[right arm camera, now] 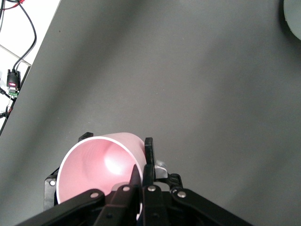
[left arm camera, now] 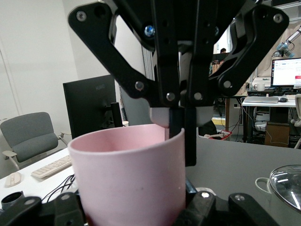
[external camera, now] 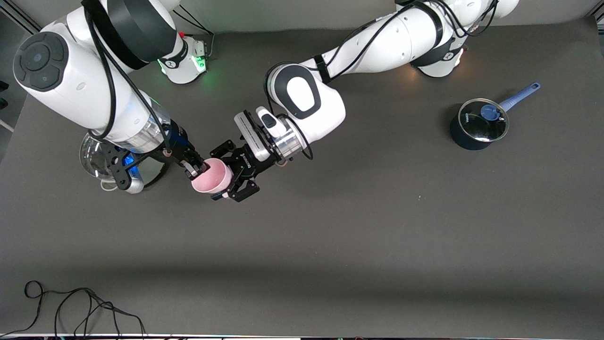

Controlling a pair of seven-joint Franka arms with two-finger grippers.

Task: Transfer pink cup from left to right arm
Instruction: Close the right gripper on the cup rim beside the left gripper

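At the left of the front frame a pot with a glass lid (external camera: 96, 158) stands on the table (external camera: 358, 236). Left of centre, the right gripper (external camera: 194, 168) pinches the cup (external camera: 212, 176) by its rim; the left gripper (external camera: 234, 174) clamps its body, in mid-air. At upper right sits a lidded pot (external camera: 477, 125).

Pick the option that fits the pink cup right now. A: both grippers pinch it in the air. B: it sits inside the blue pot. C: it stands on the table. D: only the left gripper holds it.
A: the left gripper and the right gripper each clamp the pink cup, which hangs tilted above the table.
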